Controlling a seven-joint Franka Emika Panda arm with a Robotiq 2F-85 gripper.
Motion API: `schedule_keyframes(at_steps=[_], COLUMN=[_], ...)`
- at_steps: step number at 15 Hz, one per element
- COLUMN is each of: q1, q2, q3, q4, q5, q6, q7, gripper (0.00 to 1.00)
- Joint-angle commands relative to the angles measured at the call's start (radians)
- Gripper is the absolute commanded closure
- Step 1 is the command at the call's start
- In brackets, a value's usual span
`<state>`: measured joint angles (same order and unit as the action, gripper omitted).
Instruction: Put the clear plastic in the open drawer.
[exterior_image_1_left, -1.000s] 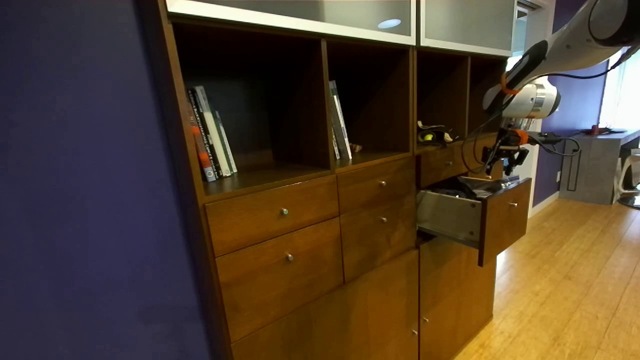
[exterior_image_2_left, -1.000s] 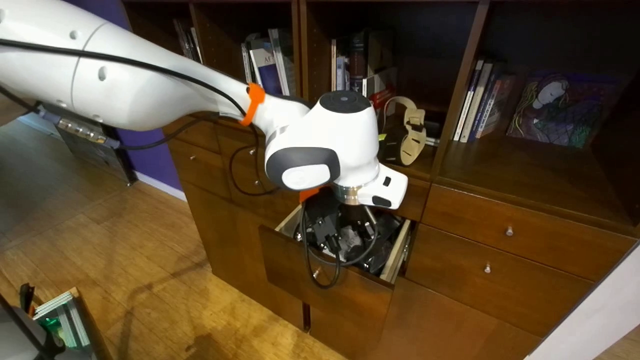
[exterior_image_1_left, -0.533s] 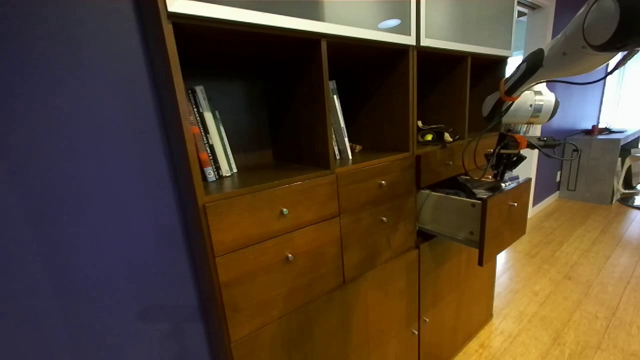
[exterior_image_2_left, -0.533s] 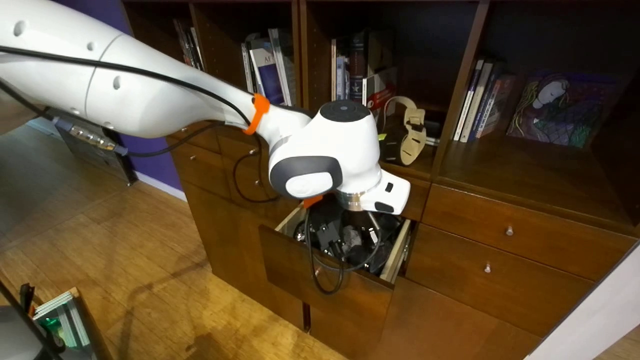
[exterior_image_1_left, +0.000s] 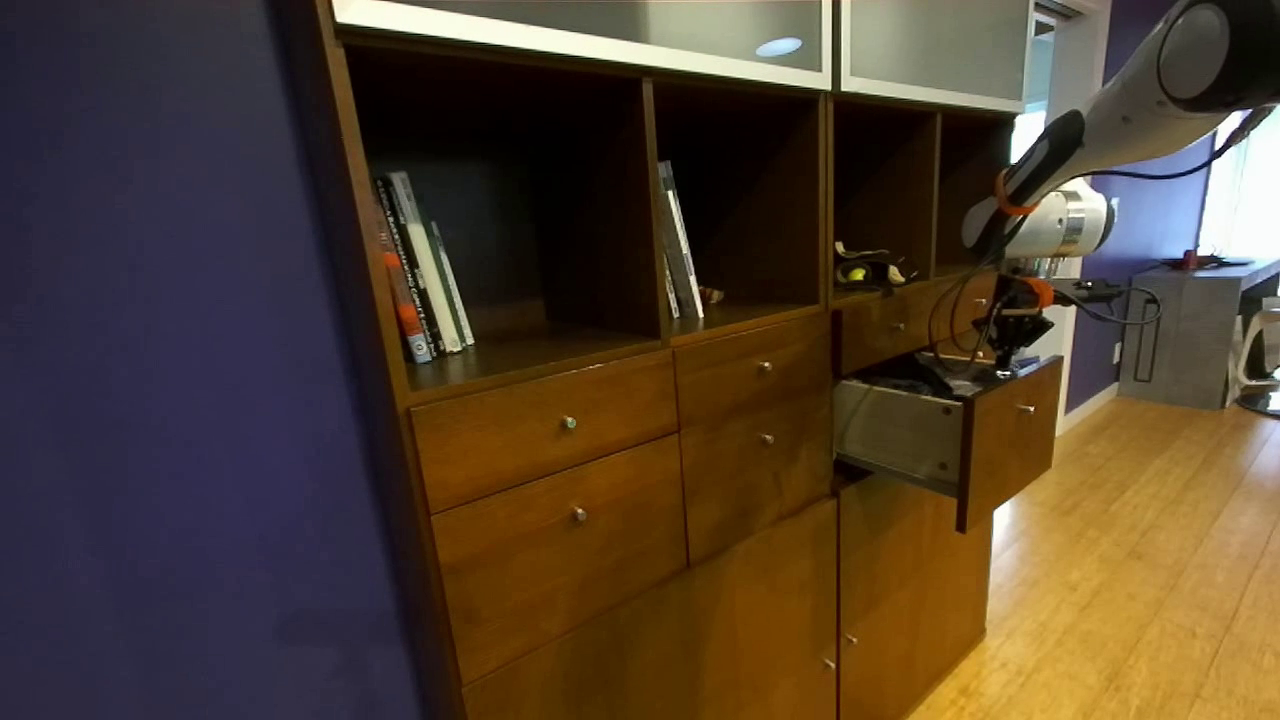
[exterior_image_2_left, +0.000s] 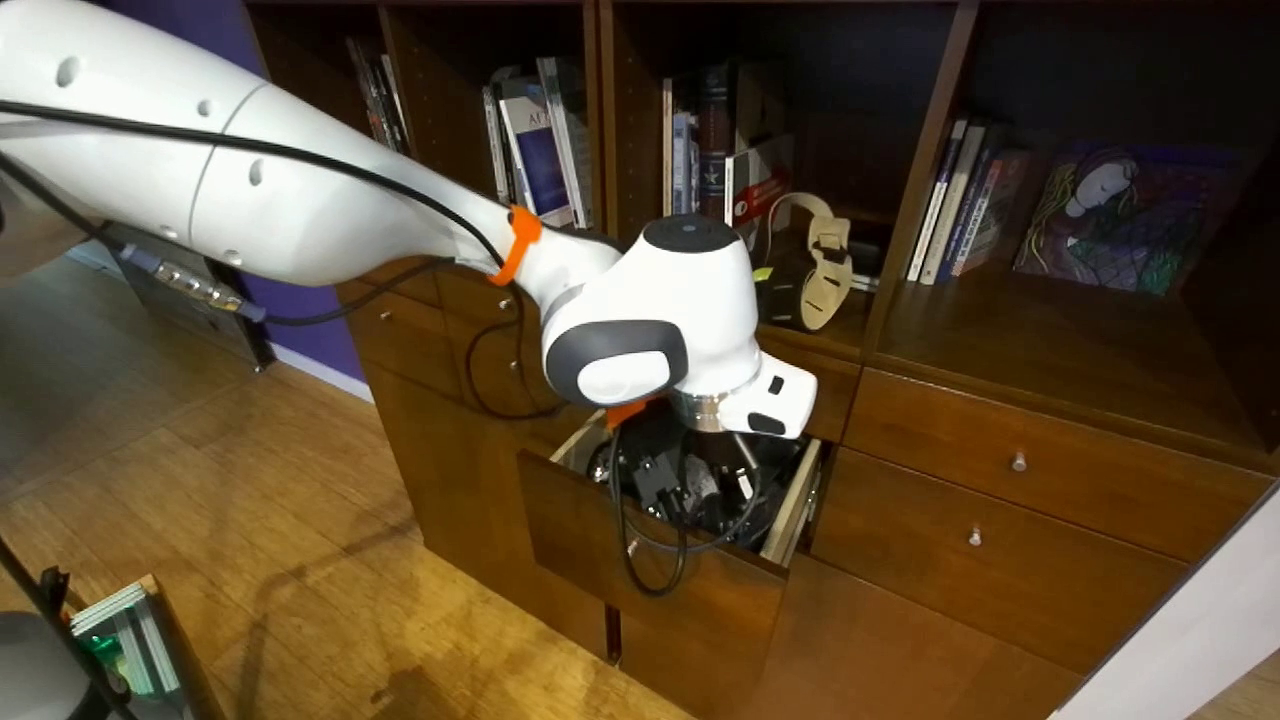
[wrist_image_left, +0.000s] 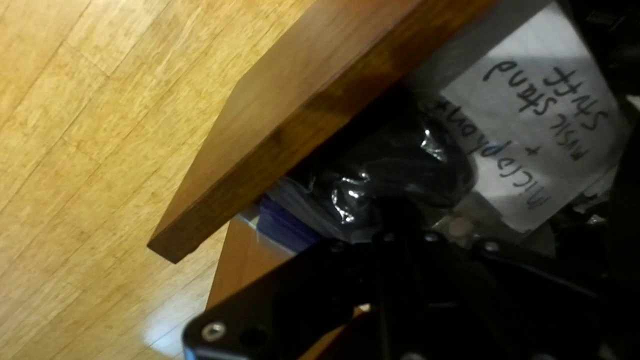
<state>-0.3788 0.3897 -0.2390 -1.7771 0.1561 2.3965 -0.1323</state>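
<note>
The open drawer (exterior_image_1_left: 1010, 440) stands pulled out from the cabinet, and its wooden front (wrist_image_left: 280, 145) crosses the wrist view. Shiny clear plastic (wrist_image_left: 345, 190) over dark contents lies just behind that front. At the front edge, part of the clear wrapping with a purple piece (wrist_image_left: 287, 227) inside reaches to the drawer's side. My gripper (wrist_image_left: 397, 215) points down into the drawer with its fingers together, tips against the plastic. Whether a fold is pinched between them is too dark to tell. In an exterior view the gripper (exterior_image_1_left: 1006, 362) sits low over the drawer; elsewhere the wrist hides its tips.
Beside the plastic lies a handwritten paper label (wrist_image_left: 540, 110). Cables (exterior_image_2_left: 650, 580) from the arm loop over the drawer front. A closed drawer (exterior_image_1_left: 890, 325) sits directly above. On the shelf are a tan strap (exterior_image_2_left: 825, 270) and books (exterior_image_2_left: 700, 150).
The arm has come down towards the drawer. The gripper's fingers, spread apart a second ago, have closed together at the plastic.
</note>
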Motion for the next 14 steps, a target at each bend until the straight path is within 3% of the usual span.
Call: schedule_keyframes(at_steps=[1,10,14], q1=[-0.005,-0.01,-0.008], q2=[0.022,0.066,0.025], q3=[0.012,0.002,0.007], q4=[0.013,0.03,0.043], q5=[0.009,-0.005,0.0], q6=[-0.042,-0.022,-0.031], q7=[0.016,0.03,0.026], gripper=[1.0,1.0,1.0])
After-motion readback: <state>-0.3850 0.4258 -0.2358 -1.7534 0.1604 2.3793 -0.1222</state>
